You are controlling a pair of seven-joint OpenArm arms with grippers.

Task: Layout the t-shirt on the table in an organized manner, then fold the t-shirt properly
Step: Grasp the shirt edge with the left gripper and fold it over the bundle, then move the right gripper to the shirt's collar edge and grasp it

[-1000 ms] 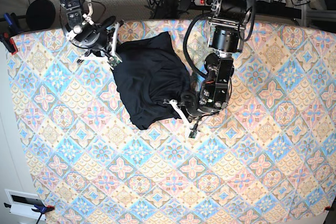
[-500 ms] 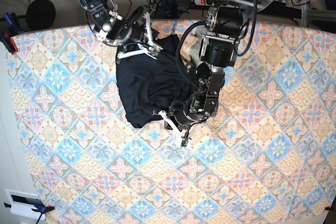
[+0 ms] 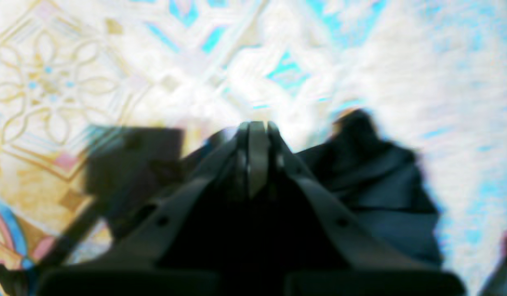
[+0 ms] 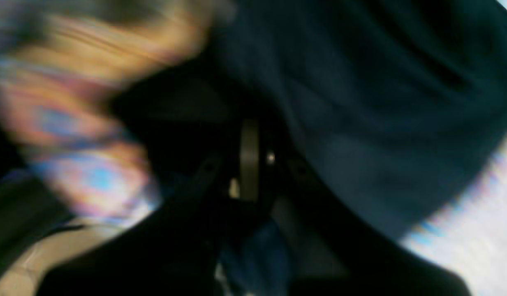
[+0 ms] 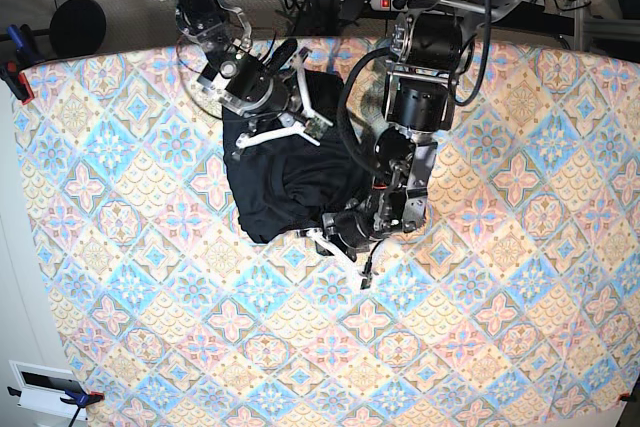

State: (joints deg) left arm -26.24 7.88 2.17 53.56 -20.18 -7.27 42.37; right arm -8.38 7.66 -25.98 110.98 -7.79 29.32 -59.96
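1. The t-shirt is black and lies in a bunched heap on the table, up near the far edge and a little toward the right arm's side.
2. The table has a cloth with blue, pink and yellow diamond shapes and flowers on it.
3. The right gripper sits over the top part of the t-shirt. In its own wrist view the fingers are pressed tight together, and dark cloth fills most of that picture (it is very blurry). I cannot tell for sure if cloth is pinched between them.
4. The left gripper is low at the near edge of the t-shirt, by its bottom corner. Its fingers are squeezed together too. A fold of the black shirt lies just beside them on one side. I cannot tell if they hold any cloth.
5. Both arms reach in from the far side of the table.
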